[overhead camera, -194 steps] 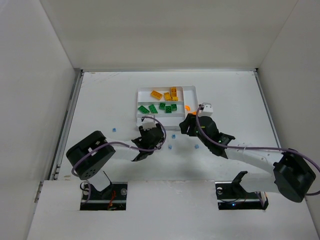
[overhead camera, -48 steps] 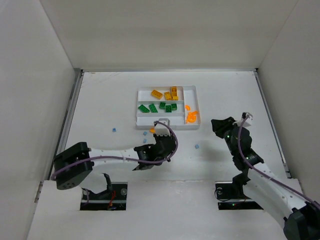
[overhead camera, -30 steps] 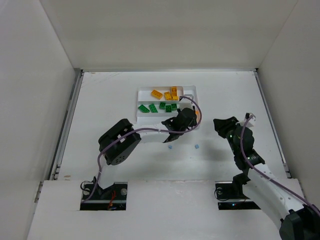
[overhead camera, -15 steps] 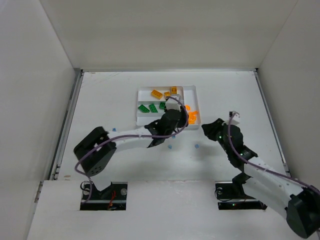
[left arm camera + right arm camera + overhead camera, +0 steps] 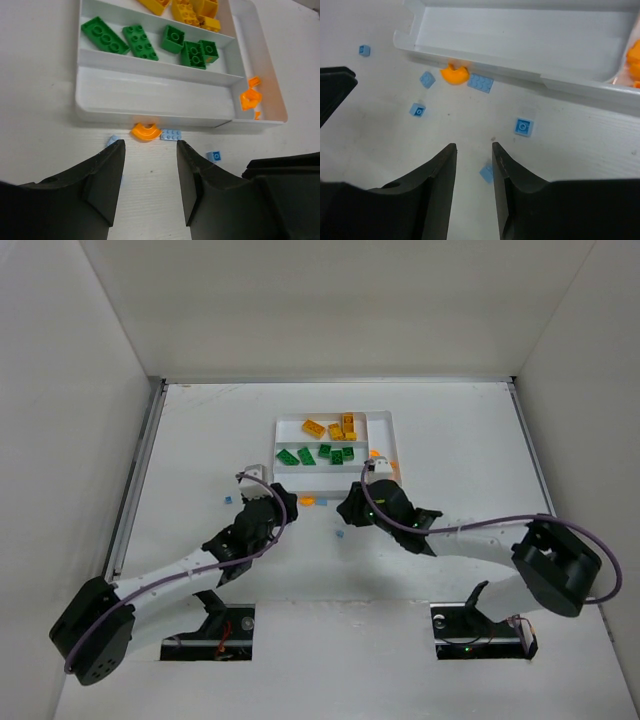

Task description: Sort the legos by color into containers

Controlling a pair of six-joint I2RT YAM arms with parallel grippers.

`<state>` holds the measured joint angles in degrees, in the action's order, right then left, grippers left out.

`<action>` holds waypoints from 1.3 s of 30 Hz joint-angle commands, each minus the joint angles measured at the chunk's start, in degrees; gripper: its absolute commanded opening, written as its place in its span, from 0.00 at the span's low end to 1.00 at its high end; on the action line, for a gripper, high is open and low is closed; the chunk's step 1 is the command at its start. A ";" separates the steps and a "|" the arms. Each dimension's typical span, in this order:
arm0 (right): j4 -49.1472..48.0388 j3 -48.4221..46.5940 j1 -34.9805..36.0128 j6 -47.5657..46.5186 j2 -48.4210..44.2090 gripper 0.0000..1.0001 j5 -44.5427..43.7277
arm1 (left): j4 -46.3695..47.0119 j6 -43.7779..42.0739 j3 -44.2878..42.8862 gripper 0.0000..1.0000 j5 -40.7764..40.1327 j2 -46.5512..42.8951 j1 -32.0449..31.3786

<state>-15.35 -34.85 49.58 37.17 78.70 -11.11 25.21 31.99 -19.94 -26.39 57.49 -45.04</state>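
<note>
Landmark for this entry: the white tray point(image 5: 335, 416) on the worktop point(image 5: 200, 440).

Sorted so far, as we read it from the left wrist view:
- The yellow bricks point(image 5: 185, 7) lie in the tray's slot farthest from the arm bases.
- The green bricks point(image 5: 145, 40) lie in the middle long slot, spread along it. They lie flat, and some touch one another.
- The orange pieces point(image 5: 250, 97) sit in the narrow slot at the tray's right end.

Still loose on the worktop, outside the tray wall that faces the arm bases:
- An orange curved piece point(image 5: 145, 131) lies against that wall.
- A light blue plate point(image 5: 171, 134) lies just beside the curved piece, on its right, close to the same wall.
- Small light blue bits point(image 5: 523, 127) are scattered a little farther out from that wall. One of them sits well off the tray's left corner point(image 5: 364, 50).

Left claw point(image 5: 150, 147): released, with its fingers apart and nothing between them. It hovers over the worktop off the tray's near wall and points at the curved piece.

Right claw point(image 5: 473, 147): also released, gripping nothing. It sits off the same wall, further toward the tray's right. One blue bit point(image 5: 487, 174) is partly hidden behind its right finger, and we cannot tell whether they touch.

In the overhead view both claws point(image 5: 270, 508) point(image 5: 352, 508) sit just off that same near wall.
</note>
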 commanded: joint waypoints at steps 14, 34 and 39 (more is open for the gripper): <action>5.51 -25.79 4.34 -1.05 24.22 0.03 -8.57 | 3.62 -2.63 8.60 0.42 -0.06 -13.01 5.97; 8.32 -30.46 8.81 0.10 33.28 0.04 -11.91 | 4.41 -2.19 9.84 0.41 1.52 -13.64 7.81; 8.32 -25.54 12.68 2.64 28.81 0.05 -12.44 | 4.76 -2.19 9.92 0.41 1.25 -13.64 7.81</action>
<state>-6.96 -63.00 59.46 37.78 111.44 -22.35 27.18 30.44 -10.39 -25.28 43.77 -37.74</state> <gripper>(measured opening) 0.049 0.414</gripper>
